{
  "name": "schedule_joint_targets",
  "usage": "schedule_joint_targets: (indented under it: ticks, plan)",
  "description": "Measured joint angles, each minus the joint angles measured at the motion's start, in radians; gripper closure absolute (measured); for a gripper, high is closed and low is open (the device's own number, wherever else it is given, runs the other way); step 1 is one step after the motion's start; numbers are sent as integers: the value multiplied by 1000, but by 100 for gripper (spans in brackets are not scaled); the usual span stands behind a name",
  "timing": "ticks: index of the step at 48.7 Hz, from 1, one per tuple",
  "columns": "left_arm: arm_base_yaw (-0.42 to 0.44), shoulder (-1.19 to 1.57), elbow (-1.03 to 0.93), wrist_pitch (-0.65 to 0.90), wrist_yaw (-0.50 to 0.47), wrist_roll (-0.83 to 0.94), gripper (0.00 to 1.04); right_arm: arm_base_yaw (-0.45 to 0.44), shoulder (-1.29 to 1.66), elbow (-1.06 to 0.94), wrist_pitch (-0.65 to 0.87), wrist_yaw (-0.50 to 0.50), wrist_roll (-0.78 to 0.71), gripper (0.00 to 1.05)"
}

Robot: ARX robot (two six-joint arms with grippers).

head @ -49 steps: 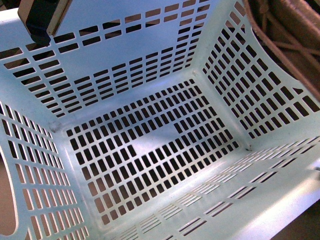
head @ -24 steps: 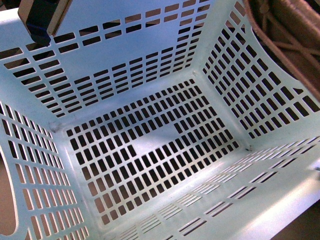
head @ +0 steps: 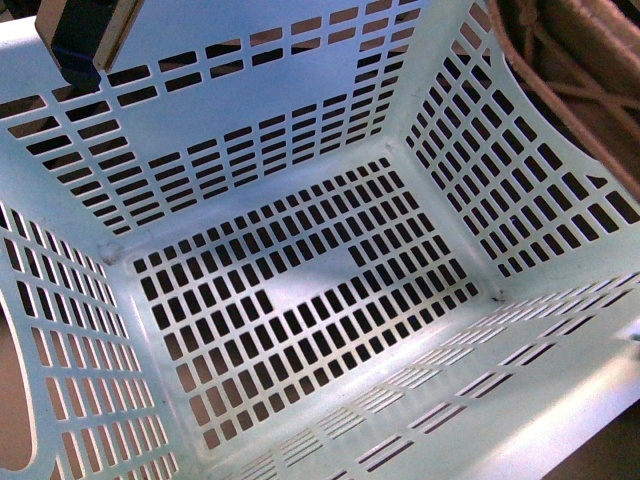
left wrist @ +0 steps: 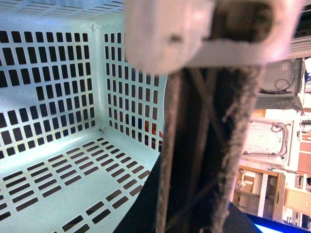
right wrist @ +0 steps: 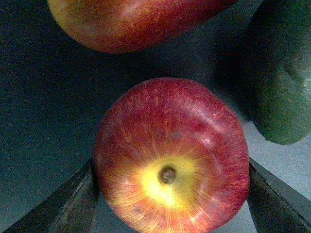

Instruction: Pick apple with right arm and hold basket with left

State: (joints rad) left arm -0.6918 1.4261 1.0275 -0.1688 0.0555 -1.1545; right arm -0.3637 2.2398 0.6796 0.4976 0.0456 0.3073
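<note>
The basket point(head: 320, 272) fills the front view, the left gripper point(head: 78, 38) at its far rim, grip impossible to tell; the apple point(right wrist: 167, 155) lies elsewhere, stem pit facing the wrist, squarely inside the right gripper point(right wrist: 171, 167), whose jaws press both flanks.

It looked like a lab or a work room, not a home. Past the wall of the basket point(left wrist: 58, 121), the left wrist view showed white boxes point(left wrist: 262, 143) with black wires point(left wrist: 277, 127) looped on them — the kind of gear people build and test things with. Pale wooden boards point(left wrist: 296, 200) stood lower down, near more white parts. It was all a bit blurry — too blurry to name each thing.
</note>
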Motion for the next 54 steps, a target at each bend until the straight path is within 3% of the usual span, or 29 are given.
schedule_joint_targets:
  ticks: [8, 15, 27, 36, 38, 54]
  plan:
    - [0, 0, 0, 0, 0, 0, 98, -21, -235, -90, -62, -59, -68, 32]
    - [0, 0, 0, 0, 0, 0, 98, -21, -513, -133, -207, -130, -114, 32]
    - [0, 0, 0, 0, 0, 0, 98, 59, -949, -77, -440, -174, -108, 32]
    - [0, 0, 0, 0, 0, 0, 98, 227, -1135, -2, -506, -139, -58, 32]
    - [0, 0, 0, 0, 0, 0, 98, 299, -1152, 15, -510, -117, -36, 32]
    - [0, 0, 0, 0, 0, 0, 98, 648, -1067, 28, -452, -15, 48, 32]
